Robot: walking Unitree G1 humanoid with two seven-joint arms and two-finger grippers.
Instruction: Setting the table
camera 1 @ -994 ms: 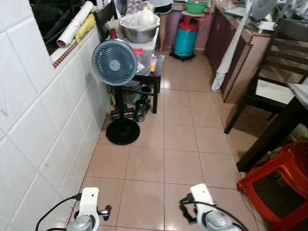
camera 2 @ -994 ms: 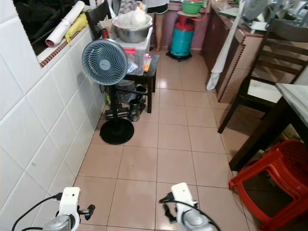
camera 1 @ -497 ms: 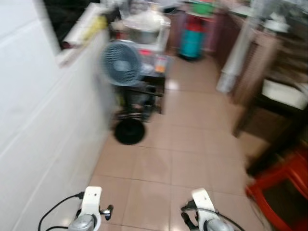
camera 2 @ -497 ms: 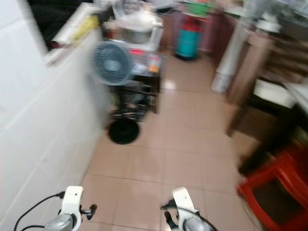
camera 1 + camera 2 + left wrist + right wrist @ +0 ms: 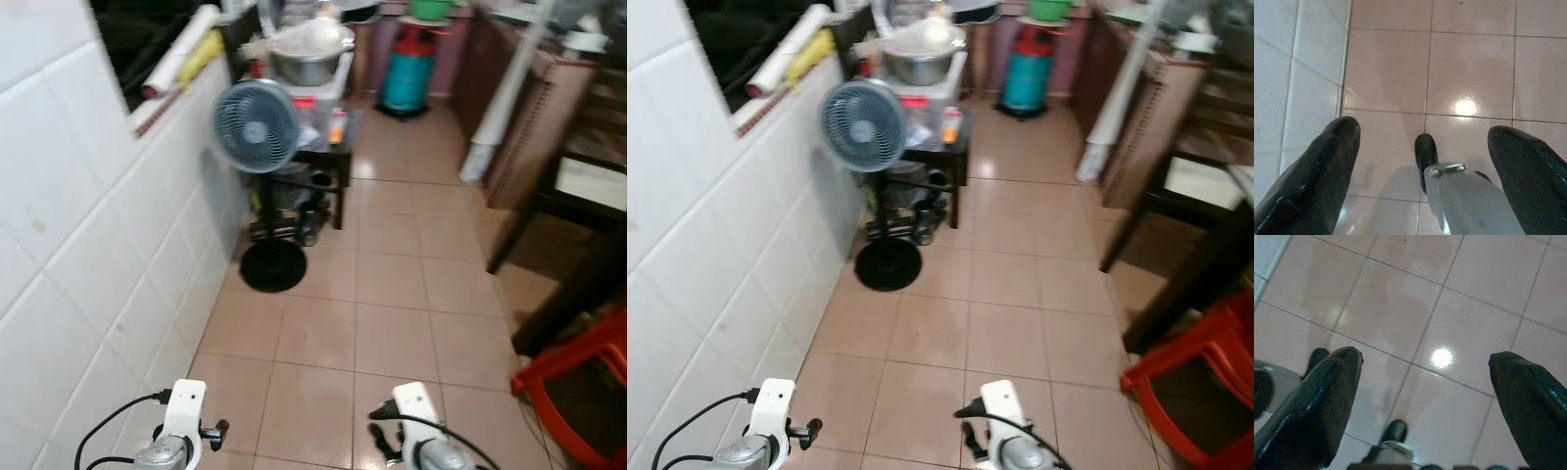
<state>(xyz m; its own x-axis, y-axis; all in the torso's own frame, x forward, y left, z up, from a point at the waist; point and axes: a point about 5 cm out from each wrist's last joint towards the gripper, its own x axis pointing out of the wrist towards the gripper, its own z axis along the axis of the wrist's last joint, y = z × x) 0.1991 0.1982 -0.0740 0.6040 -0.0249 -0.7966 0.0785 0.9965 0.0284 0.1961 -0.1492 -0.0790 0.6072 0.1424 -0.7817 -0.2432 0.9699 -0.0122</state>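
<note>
The dining bench (image 5: 1242, 186) to be set is glimpsed only as a pale corner at the far right edge, well ahead of and to the right of the right pincer (image 5: 1425, 377), with a dark wooden chair (image 5: 578, 147) beside it and a red plastic stool (image 5: 578, 392) tucked nearer. No plates, cups or cutlery for laying can be made out on it.

A pink tiled floor (image 5: 392, 294) is spread ahead of both pincers, and a white tiled wall (image 5: 88, 255) runs along just to the left of the left pincer (image 5: 1422, 147). Further ahead of the left pincer a standing fan (image 5: 257, 127) is seen, and behind it a small dark side table (image 5: 328, 147) carrying a large metal bowl (image 5: 309, 59). Far ahead a teal gas cylinder (image 5: 405, 73) is stood against the back wall.

Both pincers are hung low, pointed at the floor, their fingers spread wide apart with nothing between them.

The step in hand is judged to be travel: nothing is being carried and nothing is within reach. The next move would call for a turn to the right toward the dining bench, or an advance to wherever tableware is kept, with the stool and chair legs to be avoided.
</note>
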